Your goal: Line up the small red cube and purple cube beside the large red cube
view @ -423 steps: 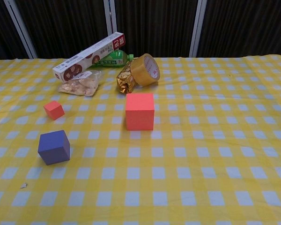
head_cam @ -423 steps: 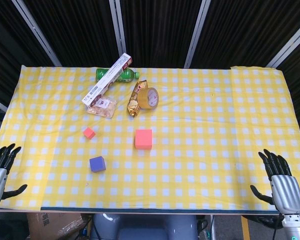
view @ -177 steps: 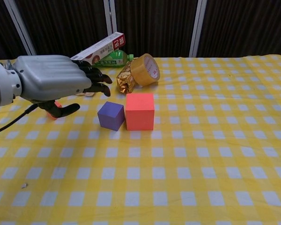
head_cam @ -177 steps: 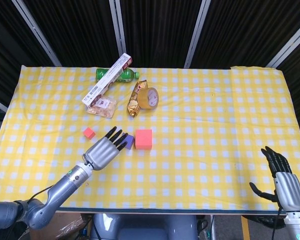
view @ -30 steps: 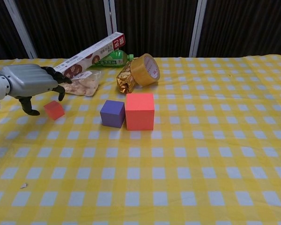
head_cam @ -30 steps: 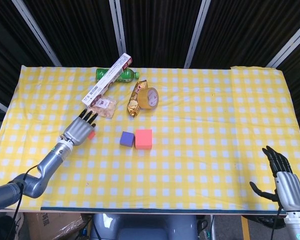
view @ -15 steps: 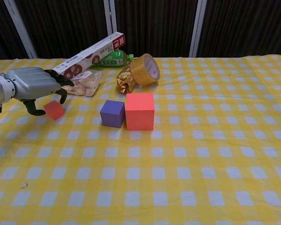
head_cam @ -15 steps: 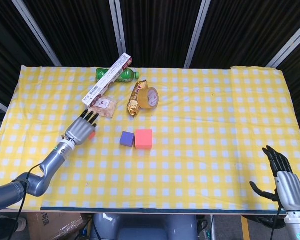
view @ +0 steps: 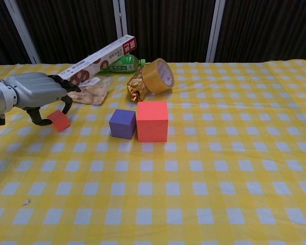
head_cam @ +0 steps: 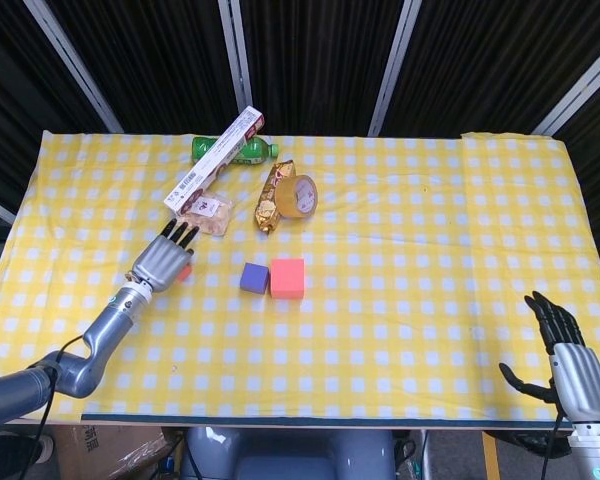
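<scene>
The large red cube (head_cam: 287, 278) (view: 152, 121) sits mid-table, and the purple cube (head_cam: 254, 278) (view: 123, 124) stands against its left side. Further left lies the small red cube (head_cam: 185, 271) (view: 59, 121) on the cloth, slightly tilted in the chest view. My left hand (head_cam: 162, 260) (view: 38, 91) hovers over it, fingers stretched above it and the thumb low at its left; it covers most of the cube in the head view. I see no firm grip on the cube. My right hand (head_cam: 568, 365) stays at the near right table edge, fingers spread, holding nothing.
Behind the cubes lie a long wrap box (head_cam: 213, 160), a green bottle (head_cam: 242, 150), a clear snack bag (head_cam: 204, 212), a gold packet (head_cam: 270, 200) and a tape roll (head_cam: 300, 196). The yellow checked tablecloth (head_cam: 430, 250) spreads to the right.
My left hand has moved from the near left table edge down to the small red cube, with its thumb nearer the cube. The purple cube has moved from the near left to the large red cube's left side; the red cubes and the right hand have not moved.
</scene>
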You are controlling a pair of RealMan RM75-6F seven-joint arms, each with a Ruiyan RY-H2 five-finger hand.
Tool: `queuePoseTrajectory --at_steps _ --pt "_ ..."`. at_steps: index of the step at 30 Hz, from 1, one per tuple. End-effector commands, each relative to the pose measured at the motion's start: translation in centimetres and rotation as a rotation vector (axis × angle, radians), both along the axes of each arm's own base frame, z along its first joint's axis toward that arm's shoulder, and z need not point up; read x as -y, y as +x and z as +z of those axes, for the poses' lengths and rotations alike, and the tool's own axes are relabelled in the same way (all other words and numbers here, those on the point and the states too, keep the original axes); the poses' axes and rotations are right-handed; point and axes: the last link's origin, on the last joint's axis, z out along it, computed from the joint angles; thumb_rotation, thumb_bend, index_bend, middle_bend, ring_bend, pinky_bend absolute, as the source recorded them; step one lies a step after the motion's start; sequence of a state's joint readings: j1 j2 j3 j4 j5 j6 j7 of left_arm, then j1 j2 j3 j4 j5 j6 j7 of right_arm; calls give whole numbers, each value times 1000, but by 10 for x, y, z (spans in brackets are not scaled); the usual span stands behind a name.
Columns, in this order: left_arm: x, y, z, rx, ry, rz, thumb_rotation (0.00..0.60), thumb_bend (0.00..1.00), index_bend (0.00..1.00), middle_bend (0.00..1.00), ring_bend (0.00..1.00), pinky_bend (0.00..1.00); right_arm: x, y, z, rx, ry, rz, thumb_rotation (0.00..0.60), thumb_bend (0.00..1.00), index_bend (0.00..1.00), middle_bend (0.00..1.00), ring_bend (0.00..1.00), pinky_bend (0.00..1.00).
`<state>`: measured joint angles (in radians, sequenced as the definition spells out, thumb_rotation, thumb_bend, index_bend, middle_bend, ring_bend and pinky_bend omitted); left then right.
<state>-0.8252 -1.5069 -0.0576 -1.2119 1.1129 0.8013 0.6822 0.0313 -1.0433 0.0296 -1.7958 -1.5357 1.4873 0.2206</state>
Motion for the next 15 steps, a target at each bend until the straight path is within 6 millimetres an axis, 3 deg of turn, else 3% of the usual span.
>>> queuePoseTrajectory --at_steps 1,8,15 --pt "1 3 1 -15 6 -2 600 405 457 0 0 0 -1 0 1 4 -4 0 600 308 0 0 0 0" --pt "2 -3 4 -34 17 13 600 406 456 0 0 0 -1 0 2 6 -10 2 600 308 0 0 0 0" --pt "3 21 11 101 70 66 600 406 440 0 0 0 0 0 0 5 -5 4 600 308 0 0 0 0"
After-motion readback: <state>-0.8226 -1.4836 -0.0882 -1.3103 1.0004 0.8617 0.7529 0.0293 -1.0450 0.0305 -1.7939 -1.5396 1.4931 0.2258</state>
